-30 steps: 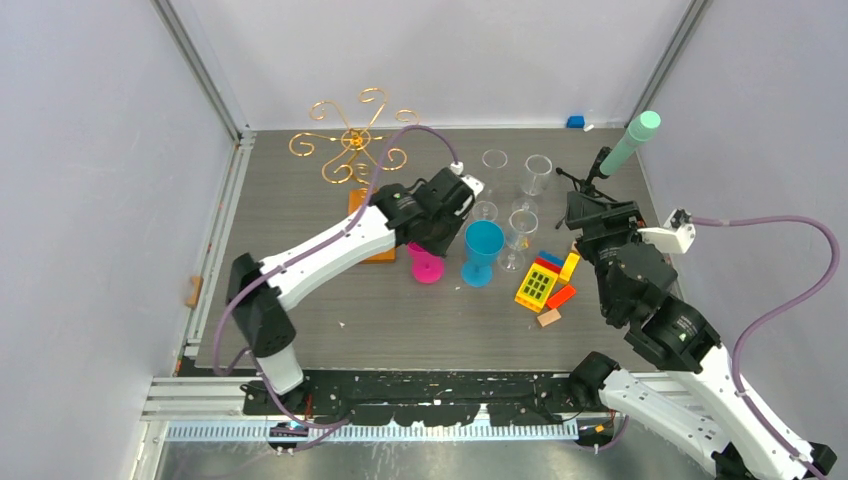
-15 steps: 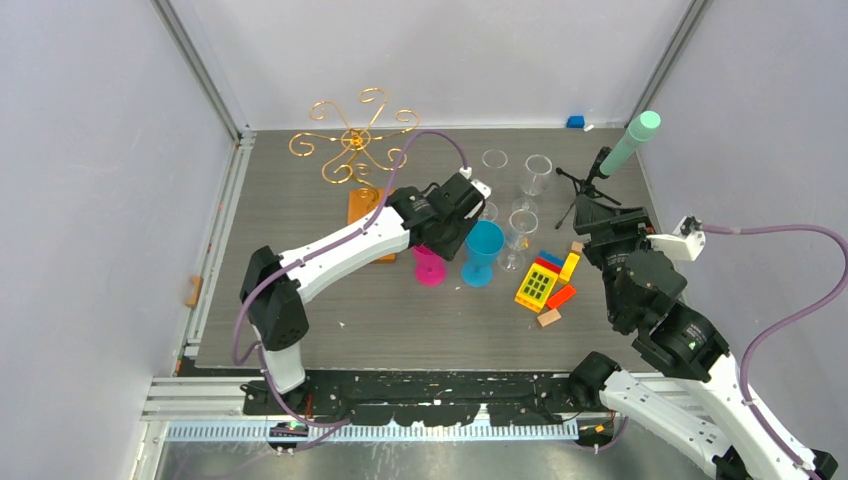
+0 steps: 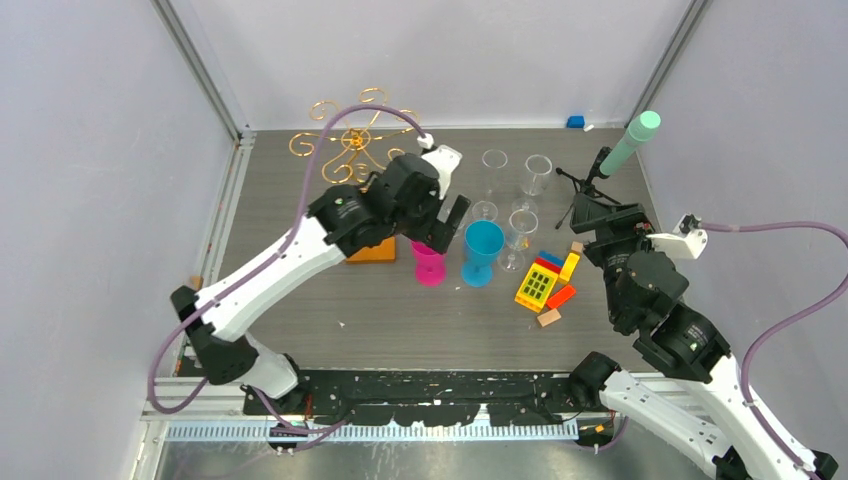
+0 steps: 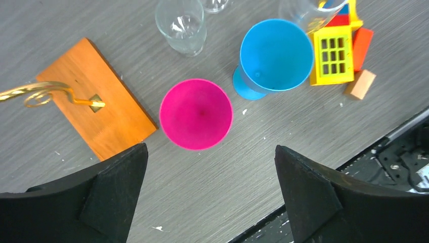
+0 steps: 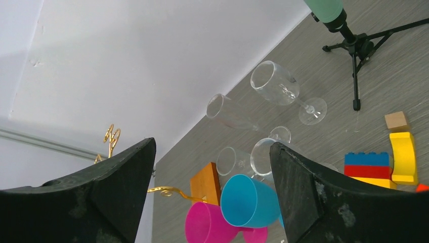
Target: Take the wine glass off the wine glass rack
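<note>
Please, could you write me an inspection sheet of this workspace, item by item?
Surface: grey wood-grain table, with a few pale specks.
Job's things: wine glass rack stands upright, no glass seen on its arms; pink wine glass upright on the table beside the rack's base, not held.
Clutter: blue glass, four clear glasses, toy blocks, black tripod with a mint-green tip.
End effectors: left end effector open above the pink wine glass; right end effector open, holding nothing.
Cables: purple cables loop from both wrists.
Surroundings: white walls.
</note>
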Available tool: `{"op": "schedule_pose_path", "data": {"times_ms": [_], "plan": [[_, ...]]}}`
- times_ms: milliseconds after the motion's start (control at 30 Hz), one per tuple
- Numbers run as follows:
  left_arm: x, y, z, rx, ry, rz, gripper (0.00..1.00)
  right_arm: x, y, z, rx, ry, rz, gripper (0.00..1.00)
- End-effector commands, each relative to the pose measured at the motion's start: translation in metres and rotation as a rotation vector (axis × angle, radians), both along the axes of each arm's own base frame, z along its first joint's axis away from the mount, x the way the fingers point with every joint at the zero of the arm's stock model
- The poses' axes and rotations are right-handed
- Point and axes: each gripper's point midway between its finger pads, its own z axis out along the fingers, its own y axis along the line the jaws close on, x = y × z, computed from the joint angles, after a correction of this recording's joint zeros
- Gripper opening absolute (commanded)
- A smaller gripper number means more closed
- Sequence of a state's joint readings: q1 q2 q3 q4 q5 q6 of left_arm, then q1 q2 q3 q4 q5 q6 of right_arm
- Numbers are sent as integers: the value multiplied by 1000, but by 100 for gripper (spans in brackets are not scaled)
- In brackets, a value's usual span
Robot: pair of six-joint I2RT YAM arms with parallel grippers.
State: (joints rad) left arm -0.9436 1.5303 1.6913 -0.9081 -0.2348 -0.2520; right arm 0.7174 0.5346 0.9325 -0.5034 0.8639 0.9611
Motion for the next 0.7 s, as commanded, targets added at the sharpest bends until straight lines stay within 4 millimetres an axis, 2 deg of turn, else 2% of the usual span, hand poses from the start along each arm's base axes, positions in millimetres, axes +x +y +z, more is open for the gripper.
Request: {"op": "schedule_pose_path", "data": {"times_ms": [0, 100, 333, 533, 667], "plan": [[-11, 18, 53, -52, -106, -13, 100, -7, -19, 24, -61, -47, -51, 89], [-14, 43, 68, -34, -179, 41, 100, -12, -28, 26, -124, -28, -70, 90], [-33, 97, 101, -83, -299, 96, 100, -27, -57, 40, -285, 2, -139, 90], [-43, 179, 122, -20, -449, 288, 100, -44, -94, 46, -420, 52, -270, 91], [-55, 222, 133, -46, -529, 381, 100, -59, -119, 54, -463, 74, -372, 92]]}}
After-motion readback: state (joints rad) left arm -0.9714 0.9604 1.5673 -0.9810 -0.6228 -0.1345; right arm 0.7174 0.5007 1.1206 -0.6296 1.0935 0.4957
